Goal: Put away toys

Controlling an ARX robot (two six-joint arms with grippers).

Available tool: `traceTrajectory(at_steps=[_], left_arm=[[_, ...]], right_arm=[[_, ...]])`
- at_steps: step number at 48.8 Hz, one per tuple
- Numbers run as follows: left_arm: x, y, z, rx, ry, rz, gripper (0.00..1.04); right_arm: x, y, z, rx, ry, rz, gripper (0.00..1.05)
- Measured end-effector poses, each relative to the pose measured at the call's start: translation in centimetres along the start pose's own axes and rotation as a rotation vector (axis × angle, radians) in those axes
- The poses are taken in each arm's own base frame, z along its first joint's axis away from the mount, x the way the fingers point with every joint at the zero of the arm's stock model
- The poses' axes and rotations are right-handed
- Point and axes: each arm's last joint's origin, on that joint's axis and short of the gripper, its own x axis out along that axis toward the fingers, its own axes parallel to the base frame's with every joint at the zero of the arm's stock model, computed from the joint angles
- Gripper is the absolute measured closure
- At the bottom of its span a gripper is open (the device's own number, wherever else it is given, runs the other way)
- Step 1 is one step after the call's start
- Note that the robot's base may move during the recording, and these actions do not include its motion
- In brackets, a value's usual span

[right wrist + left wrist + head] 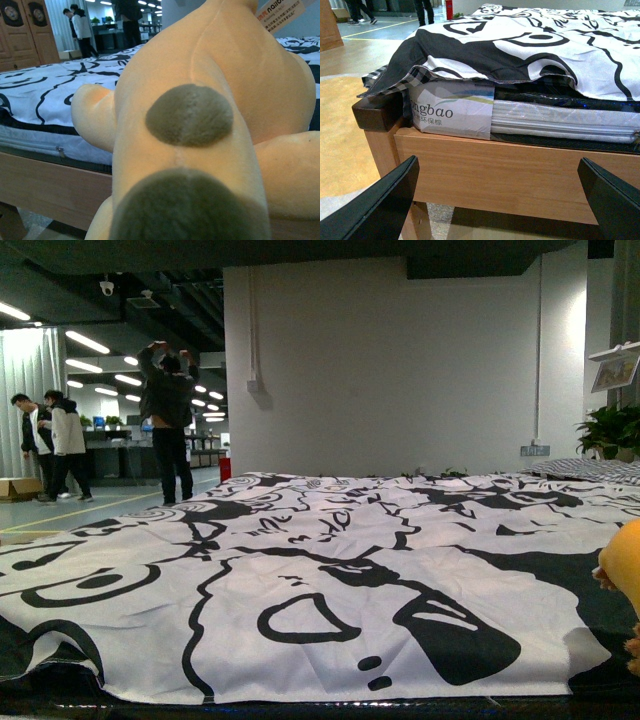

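Observation:
The orange-yellow plush toy fills the right wrist view, with grey-brown round patches on its body and a stubby limb sticking out to one side. My right gripper is shut on the plush toy; its fingers are hidden behind the plush. In the front view only an orange edge of the toy shows at the far right, beside the bed. My left gripper is open and empty, its two black fingers spread wide in front of the bed's wooden side rail.
A bed with a black-and-white patterned cover spans the front view. Its wooden frame and mattress edge face the left wrist. People stand on the floor at back left. A potted plant stands at back right.

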Motion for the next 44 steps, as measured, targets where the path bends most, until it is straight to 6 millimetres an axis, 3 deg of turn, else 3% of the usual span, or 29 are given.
traceTrajectory(at_steps=[44], left_arm=[[0.0,-0.01,-0.01,0.0,0.001,-0.001,0.06]], right_arm=[[0.0,0.03,-0.04,0.002,0.004,-0.005,0.93]])
